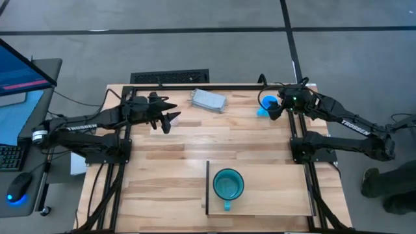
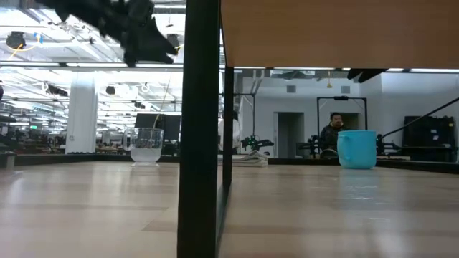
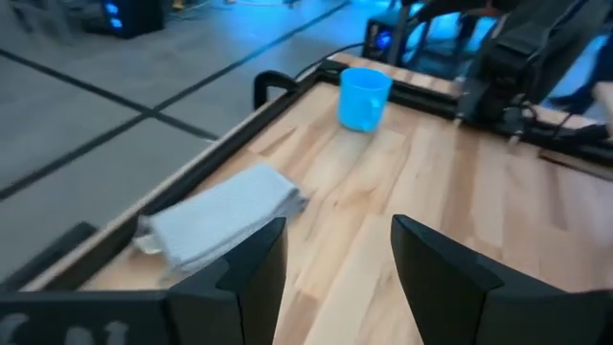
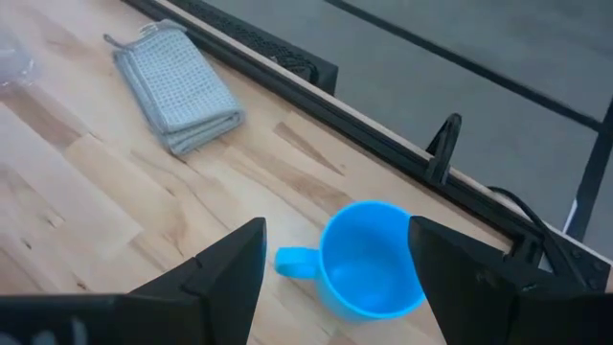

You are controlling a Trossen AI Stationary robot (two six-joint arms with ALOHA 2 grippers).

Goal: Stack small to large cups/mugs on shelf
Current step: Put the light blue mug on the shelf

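Right gripper above the blue mug; left gripper above the clear cup.

The right gripper (image 4: 330, 254) hangs over the medium bright-blue handled mug (image 1: 268, 104) at the far right corner of the slatted wooden tabletop (image 1: 247, 133), fingers spread wide on either side and nothing gripped. The left gripper (image 3: 335, 254) is raised over the far left area, fingers released and empty. The small clear transparent cup (image 2: 146, 146) stands upright beneath it. The large teal handled mug (image 1: 228, 184) stands upright on the flat pale-wood shelf board (image 1: 273, 195) at the near edge. A folded grey-blue cloth (image 1: 208, 100) lies between the two grippers.
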